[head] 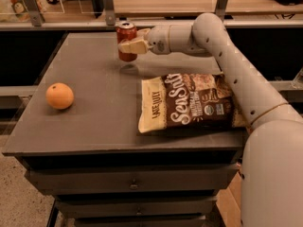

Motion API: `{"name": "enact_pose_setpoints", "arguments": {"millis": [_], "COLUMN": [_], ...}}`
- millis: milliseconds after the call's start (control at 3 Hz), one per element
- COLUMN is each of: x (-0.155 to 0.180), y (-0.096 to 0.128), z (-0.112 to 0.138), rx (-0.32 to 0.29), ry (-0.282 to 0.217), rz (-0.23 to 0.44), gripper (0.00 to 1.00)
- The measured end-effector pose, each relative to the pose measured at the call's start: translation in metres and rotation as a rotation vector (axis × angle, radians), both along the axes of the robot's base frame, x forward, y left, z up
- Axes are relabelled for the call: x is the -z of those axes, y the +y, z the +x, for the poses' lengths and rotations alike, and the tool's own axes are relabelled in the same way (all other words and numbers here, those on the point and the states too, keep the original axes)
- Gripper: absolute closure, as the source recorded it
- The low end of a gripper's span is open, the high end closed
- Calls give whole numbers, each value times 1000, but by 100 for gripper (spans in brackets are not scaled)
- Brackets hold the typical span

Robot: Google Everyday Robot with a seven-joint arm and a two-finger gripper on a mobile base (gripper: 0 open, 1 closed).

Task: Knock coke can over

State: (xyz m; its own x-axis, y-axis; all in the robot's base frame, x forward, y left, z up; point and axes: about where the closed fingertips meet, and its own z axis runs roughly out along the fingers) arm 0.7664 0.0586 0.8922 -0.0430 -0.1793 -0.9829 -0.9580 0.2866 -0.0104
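Observation:
The coke can [126, 34], red with a silver top, is held upright just above the grey table [90, 122], near its far edge. My gripper [129, 46] reaches in from the right on the long cream arm [227, 60]. It sits at the can's front right side, against its middle, and covers part of the can's lower half.
A brown-and-cream chip bag [189, 103] lies flat on the right half of the table, under my arm. An orange [59, 96] rests near the left edge. A railing with posts [109, 6] runs behind the table. Drawers [132, 183] sit below the tabletop.

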Motion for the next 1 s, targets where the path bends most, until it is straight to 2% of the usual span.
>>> {"name": "enact_pose_setpoints", "arguments": {"millis": [333, 667, 1000], "x": [-21, -34, -41], "y": [-12, -23, -42], "z": [-8, -16, -27], "rx": [2, 7, 32], "ry": [-24, -40, -52], "rz": [-29, -102, -254], "gripper": [100, 100, 100]}}
